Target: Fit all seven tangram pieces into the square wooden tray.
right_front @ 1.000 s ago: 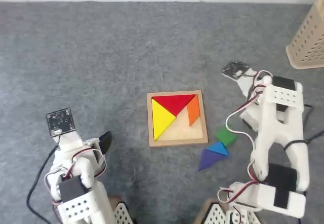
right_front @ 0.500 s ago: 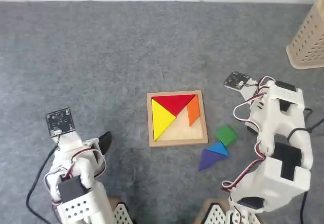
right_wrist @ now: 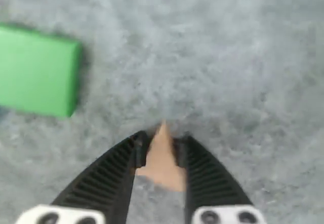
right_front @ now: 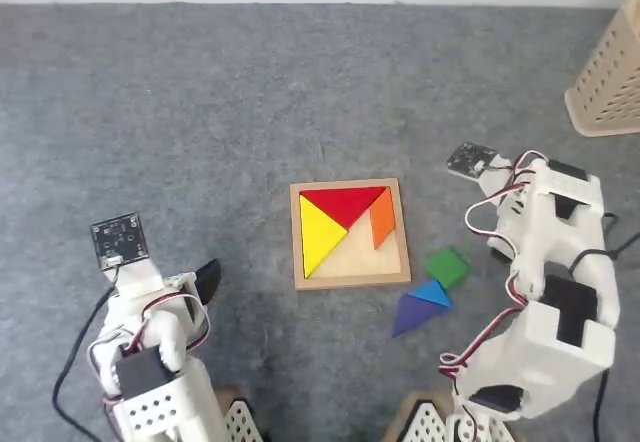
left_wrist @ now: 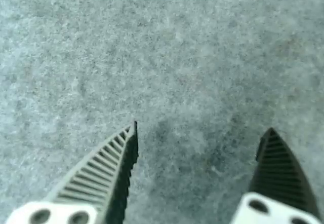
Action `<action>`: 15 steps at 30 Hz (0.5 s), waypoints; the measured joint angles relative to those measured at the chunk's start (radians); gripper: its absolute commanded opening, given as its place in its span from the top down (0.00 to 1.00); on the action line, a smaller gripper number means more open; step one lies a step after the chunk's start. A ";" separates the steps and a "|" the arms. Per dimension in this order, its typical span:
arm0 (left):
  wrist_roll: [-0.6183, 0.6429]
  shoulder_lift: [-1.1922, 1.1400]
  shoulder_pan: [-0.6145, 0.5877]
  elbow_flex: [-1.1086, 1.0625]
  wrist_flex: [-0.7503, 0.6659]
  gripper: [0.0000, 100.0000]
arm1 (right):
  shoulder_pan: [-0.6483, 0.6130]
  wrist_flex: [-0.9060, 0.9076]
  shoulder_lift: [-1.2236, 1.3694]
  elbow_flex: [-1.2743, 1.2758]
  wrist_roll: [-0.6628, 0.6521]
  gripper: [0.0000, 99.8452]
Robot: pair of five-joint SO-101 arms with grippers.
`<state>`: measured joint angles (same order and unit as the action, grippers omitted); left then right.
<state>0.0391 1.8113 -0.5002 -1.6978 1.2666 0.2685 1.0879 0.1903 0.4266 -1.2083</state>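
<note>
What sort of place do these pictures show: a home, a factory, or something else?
Most likely a small robotics test bench, not a factory. A table covered in grey felt carries a white left robot arm, a white right robot arm and a square wooden tray for a tangram puzzle.

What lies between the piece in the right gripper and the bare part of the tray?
The green square lies flat between the right gripper, shut on the tan piece, and the tray. The blue triangle and purple triangle lie just beside that line. A lifted carry would probably clear them.
</note>
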 measured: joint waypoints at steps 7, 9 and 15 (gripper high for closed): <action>0.000 0.000 0.000 0.000 0.000 0.65 | 0.003 -0.023 0.026 -0.037 0.295 0.95; 0.000 0.000 0.000 0.000 0.000 0.65 | 0.003 -0.005 0.031 -0.066 0.396 0.90; 0.000 0.000 0.000 0.000 0.000 0.65 | 0.003 0.175 0.031 -0.160 0.333 0.74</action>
<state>0.0391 1.8113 -0.5002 -1.6978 1.2666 0.2716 1.2628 0.2209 0.2670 -0.8753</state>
